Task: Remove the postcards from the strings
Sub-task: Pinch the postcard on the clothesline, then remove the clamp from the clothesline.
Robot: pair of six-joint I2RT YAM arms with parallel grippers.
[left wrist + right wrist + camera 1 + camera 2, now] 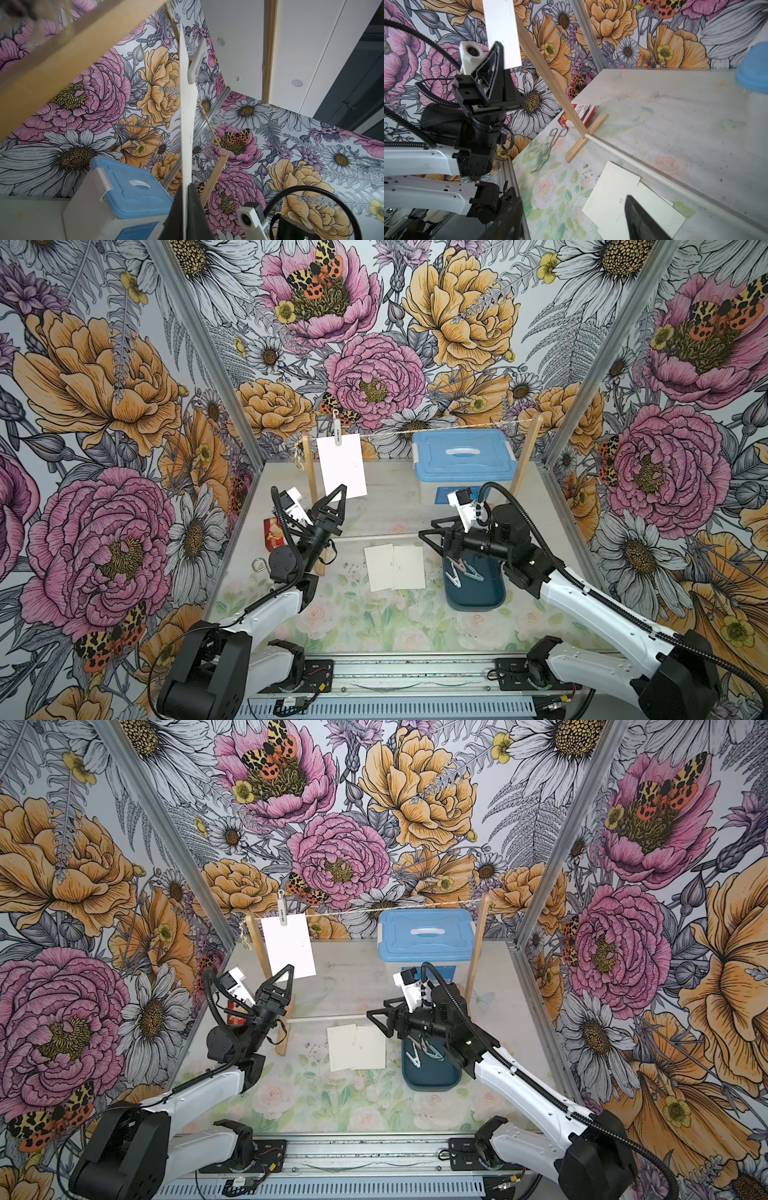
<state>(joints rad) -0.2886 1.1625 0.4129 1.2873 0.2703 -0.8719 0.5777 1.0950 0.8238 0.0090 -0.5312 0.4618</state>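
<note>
My left gripper is clamped on the last hanging card, right gripper spread and empty. Other cards are off; only this one's still pegged to the string.

Blue-lidded box, teal tray of clothespins, red carton, tongs

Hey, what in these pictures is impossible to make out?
- Print on the hanging postcard: too small in both top views, edge-on in the left wrist view.
- Count of loose postcards on the table: they overlap; cut off in the right wrist view.
- Clothespins in the tray: partly behind the right arm in both top views.
- Red box: partly behind the left arm in both top views.
</note>
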